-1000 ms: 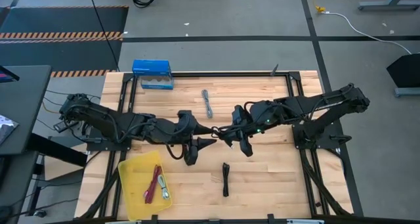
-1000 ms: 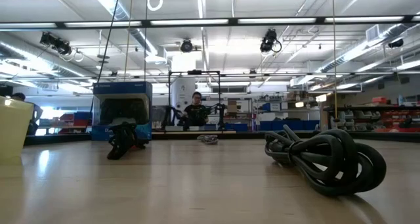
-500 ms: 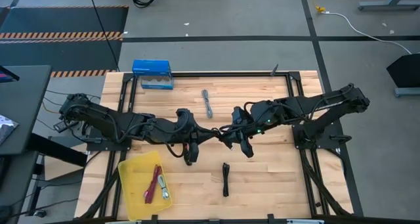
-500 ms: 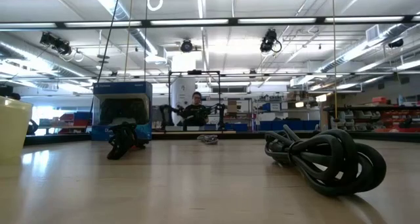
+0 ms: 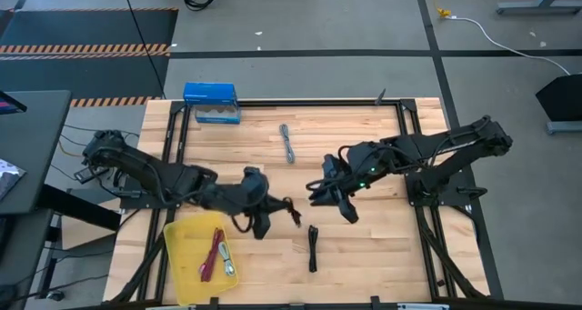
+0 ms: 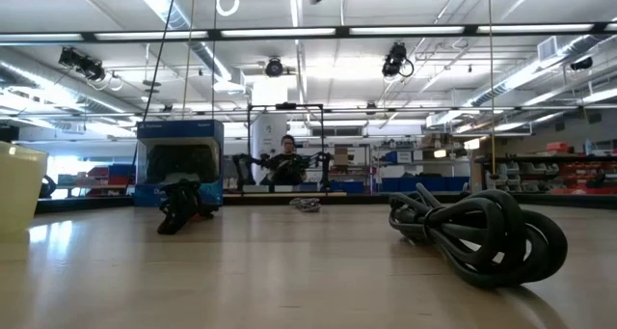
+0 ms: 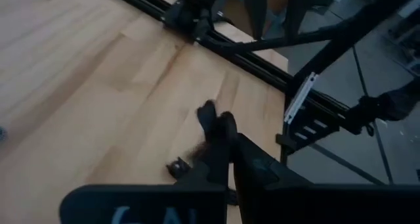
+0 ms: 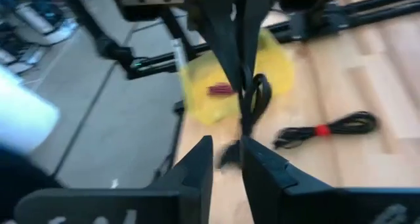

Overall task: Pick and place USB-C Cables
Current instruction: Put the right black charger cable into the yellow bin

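Note:
My left gripper [image 5: 277, 207] is shut on a black USB-C cable bundle [image 5: 293, 211] over the table's middle; the left wrist view shows the bundle [image 7: 213, 127] at its fingertips. Just to its right, my right gripper [image 5: 320, 195] stands slightly open [image 8: 228, 159], apart from the bundle and facing it. A black cable lies flat near the front edge [image 5: 312, 248]. A grey cable [image 5: 287, 143] lies toward the far side. The yellow tray [image 5: 182, 242] at the near left holds a magenta cable [image 5: 216, 251] and a grey one [image 5: 227, 265]. My left gripper pinches the black bundle [image 7: 216, 135] between its two fingers, at their free ends. The fingers slant down toward the table's right side. The bundle sticks out past the fingertips [image 5: 293, 211], and its loop [image 8: 259, 96] shows above the wood, clear of the table.
A blue box [image 5: 211, 103] stands at the far left corner. Black frame rails [image 5: 300, 101] run along the table's edges. In the low view two black bundles [image 6: 482, 234] [image 6: 181, 205] rest on the wood. A person [image 6: 287, 160] sits in the room beyond.
My left gripper has shut on the black bundle that hung between the two grippers. It has then drawn back toward the near edge and the left, carrying the bundle away from my right gripper.

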